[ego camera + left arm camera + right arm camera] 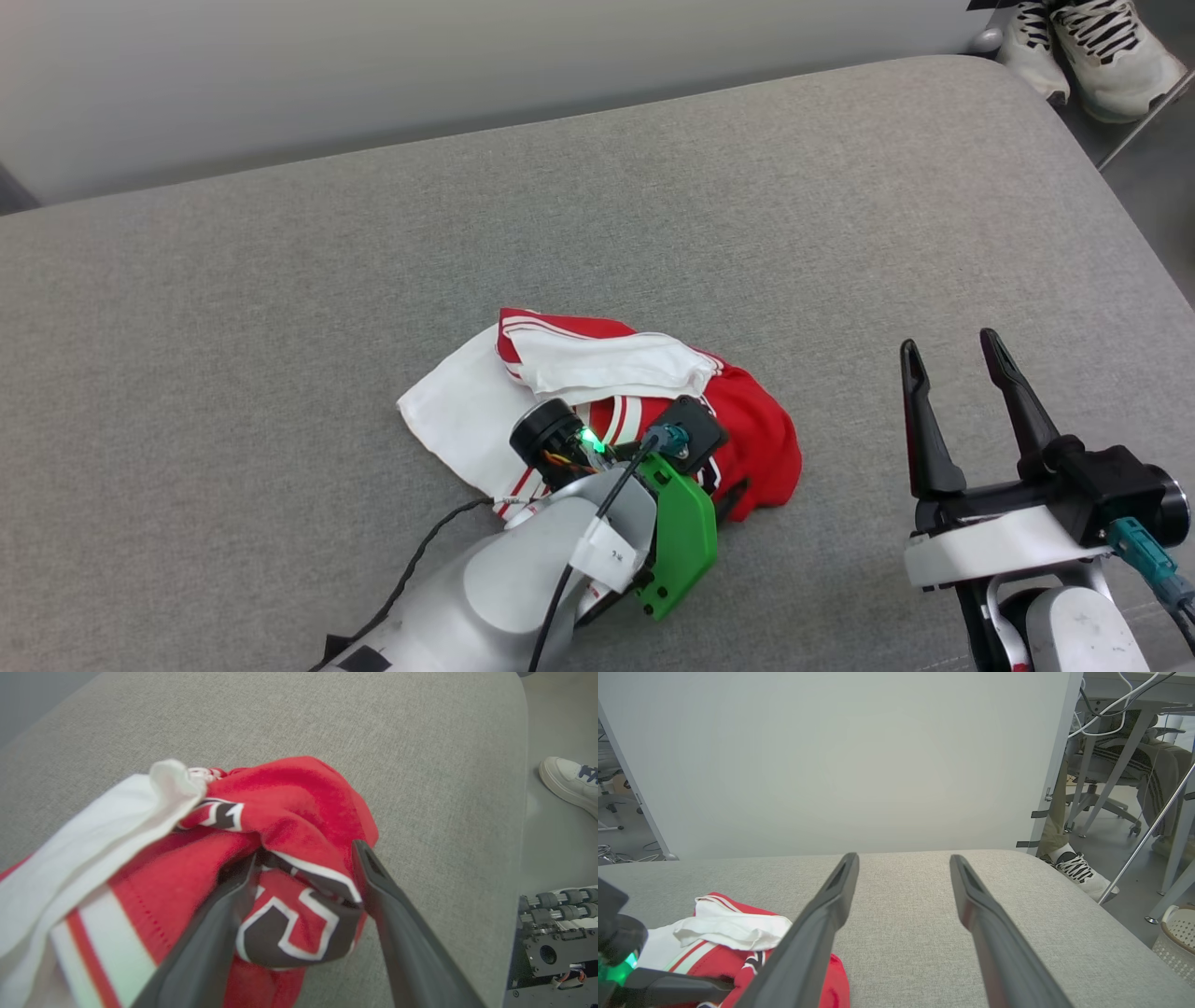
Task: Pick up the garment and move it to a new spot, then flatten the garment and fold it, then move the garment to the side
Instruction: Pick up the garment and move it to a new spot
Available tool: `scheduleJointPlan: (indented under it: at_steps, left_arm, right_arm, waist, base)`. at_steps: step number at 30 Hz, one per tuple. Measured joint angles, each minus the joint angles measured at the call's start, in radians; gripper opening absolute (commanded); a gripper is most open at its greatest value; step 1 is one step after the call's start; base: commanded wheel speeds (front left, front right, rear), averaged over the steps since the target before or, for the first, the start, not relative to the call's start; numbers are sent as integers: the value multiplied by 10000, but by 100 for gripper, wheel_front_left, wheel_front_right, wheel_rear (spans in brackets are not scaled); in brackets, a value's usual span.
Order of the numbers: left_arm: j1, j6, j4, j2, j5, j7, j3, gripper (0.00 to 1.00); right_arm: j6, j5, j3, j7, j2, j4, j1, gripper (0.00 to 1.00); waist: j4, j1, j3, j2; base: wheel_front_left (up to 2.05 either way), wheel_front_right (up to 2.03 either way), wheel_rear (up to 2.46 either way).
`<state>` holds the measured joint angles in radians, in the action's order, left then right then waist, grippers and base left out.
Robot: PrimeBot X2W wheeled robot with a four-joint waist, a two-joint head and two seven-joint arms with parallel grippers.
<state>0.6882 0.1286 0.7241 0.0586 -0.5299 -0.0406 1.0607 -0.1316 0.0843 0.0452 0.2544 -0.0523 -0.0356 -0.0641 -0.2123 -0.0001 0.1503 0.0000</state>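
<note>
The garment (752, 425) lies crumpled on the grey cushion, red with white sleeves and striped trim, a little left of centre. My left gripper (306, 858) is down on its right side. Its jaws stand open, with a bunched red fold bearing black, white-outlined print (280, 933) lying loose between the fingers. In the head view the left wrist (653, 523) covers most of that gripper. My right gripper (948, 343) hovers open and empty over bare cushion to the right of the garment (724, 926); the same gripper (902, 857) points toward the far wall.
The grey cushion (280, 308) has rounded edges at the far side and right. A person's sneakers (1092, 47) stand on the floor beyond the far right corner. A white partition (831, 765) rises behind the cushion. A white basket (1181, 938) sits low at the right.
</note>
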Motion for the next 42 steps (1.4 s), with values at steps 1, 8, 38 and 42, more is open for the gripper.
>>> scheduleJointPlan:
  at_steps: [1, 8, 38, 42]
  left_arm:
    - [1, 0, 86, -6, -48, 127, 4, 100]
    - [18, 0, 102, -36, -673, 750, -42, 100]
    - [-4138, -2788, -6092, 3212, -982, 2964, -5628, 100]
    - [-5294, -2368, -6752, 2600, 186, 2964, -6506, 100]
  right_arm:
    - [0, -2, 0, 0, 0, 12, 2, 100]
    - [0, -86, -130, 2, 4, 150, 149, 100]
    - [0, -180, -546, 13, 33, 221, 910, 100]
    - [-2, -184, -525, 13, 35, 261, 965, 100]
  waist:
    - [31, 0, -7, 0]
    - [560, 0, -229, 0]
    - [3227, 0, -1472, -1]
    - [3178, 0, -1458, 0]
  base:
    - [0, 0, 0]
    - [0, 0, 0]
    - [0, 0, 0]
    - [0, 0, 0]
